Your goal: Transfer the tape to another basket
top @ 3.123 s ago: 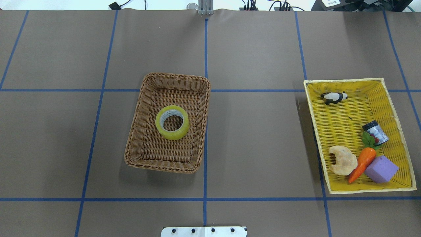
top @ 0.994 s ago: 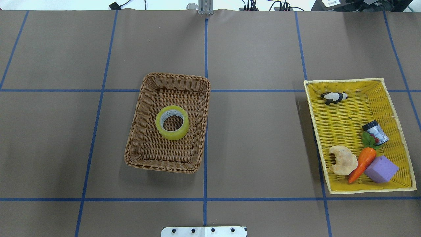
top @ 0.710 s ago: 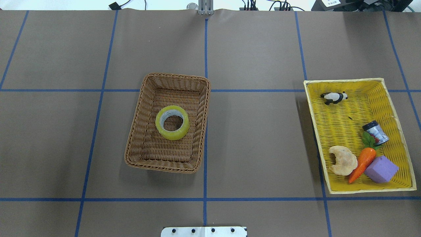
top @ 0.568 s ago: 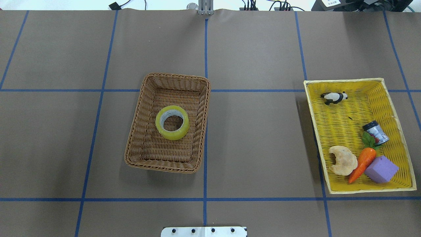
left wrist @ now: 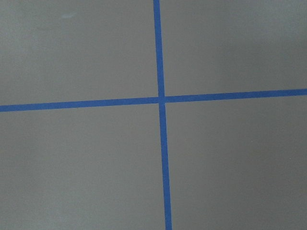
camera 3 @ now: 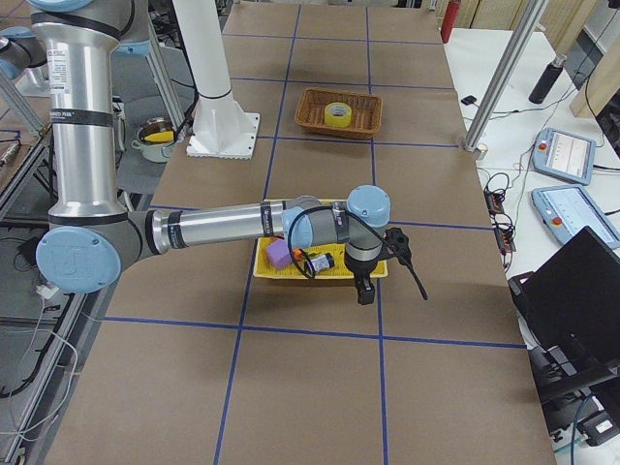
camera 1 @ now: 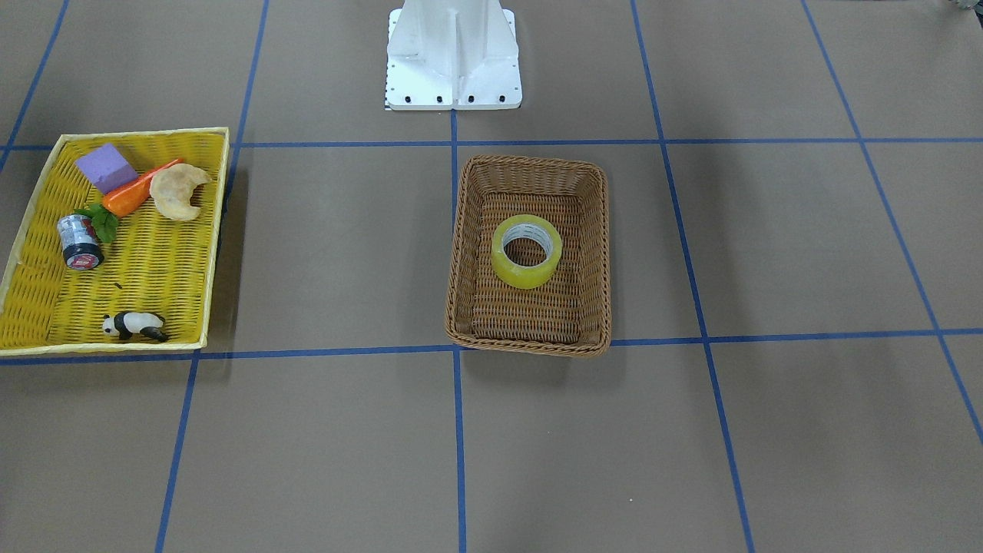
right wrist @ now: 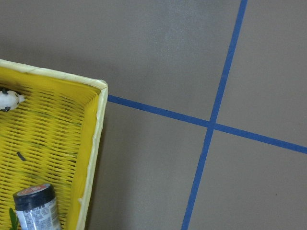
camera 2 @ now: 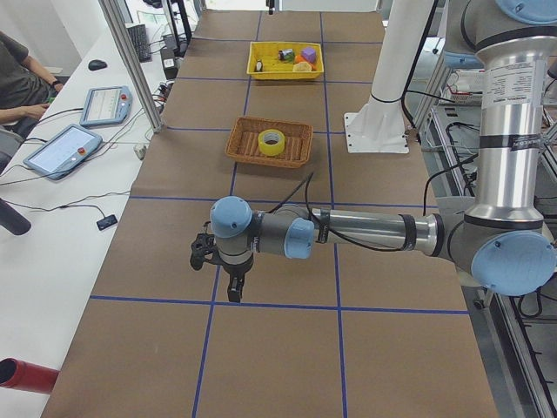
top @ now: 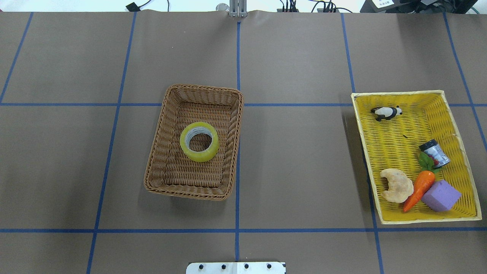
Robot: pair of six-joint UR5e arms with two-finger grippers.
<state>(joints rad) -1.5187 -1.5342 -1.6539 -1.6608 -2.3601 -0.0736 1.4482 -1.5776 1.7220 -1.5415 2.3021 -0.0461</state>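
The yellow tape roll (top: 199, 156) lies flat in the middle of the brown wicker basket (top: 163, 152), also in the front view, tape (camera 1: 527, 276) and basket (camera 1: 530, 346). Neither gripper shows in the overhead or front views. In the exterior left view my left gripper (camera 2: 231, 294) hangs over bare table, well away from the basket (camera 2: 244, 139). In the exterior right view my right gripper (camera 3: 364, 294) hangs just past the edge of the yellow tray (camera 3: 325, 274). I cannot tell whether either gripper is open or shut. Both wrist views show no fingers.
The shallow yellow tray (top: 395, 144) at my right holds a panda figure (top: 386, 112), a small can (top: 435, 153), a carrot (top: 418, 186), a croissant (top: 397, 185) and a purple block (top: 441, 195). The robot's white base (camera 1: 453, 54) stands at the table's near edge.
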